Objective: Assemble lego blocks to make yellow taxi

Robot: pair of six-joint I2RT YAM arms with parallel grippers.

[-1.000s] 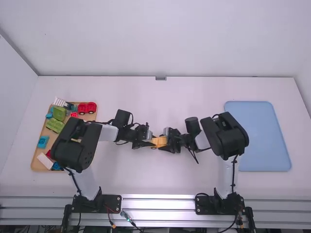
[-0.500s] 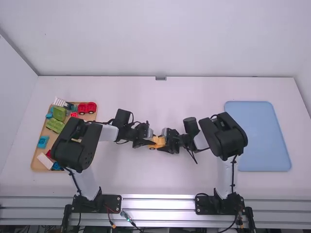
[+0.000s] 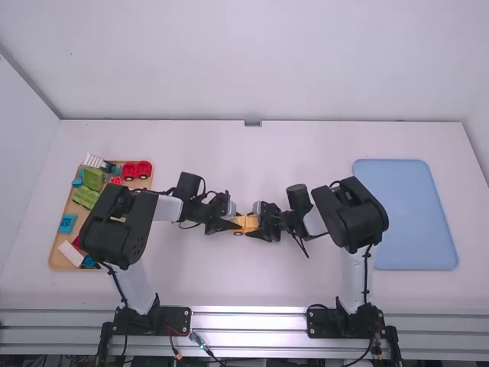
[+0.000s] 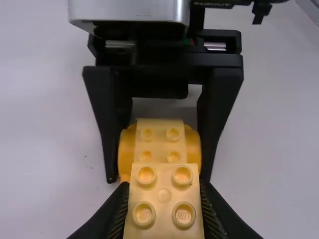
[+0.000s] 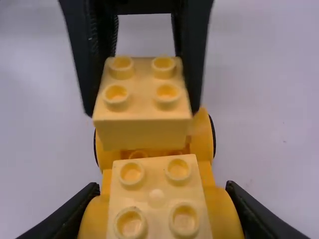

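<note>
Near the middle of the table in the high view, my left gripper and right gripper face each other at the yellow car body. In the left wrist view, the left gripper is shut on a pale yellow four-stud brick. The right wrist view shows this brick above one end of the car body; whether they touch, I cannot tell. There the right gripper is shut on the body's near end, which carries another pale yellow brick on top.
At the far left, a wooden tray holds several green, blue, red and white pieces, partly under the left arm. A blue mat lies at the right, partly beneath the right arm's elbow.
Both grippers have shifted slightly to the left, and the yellow car body has moved along with them. The tray and mat are unchanged.
</note>
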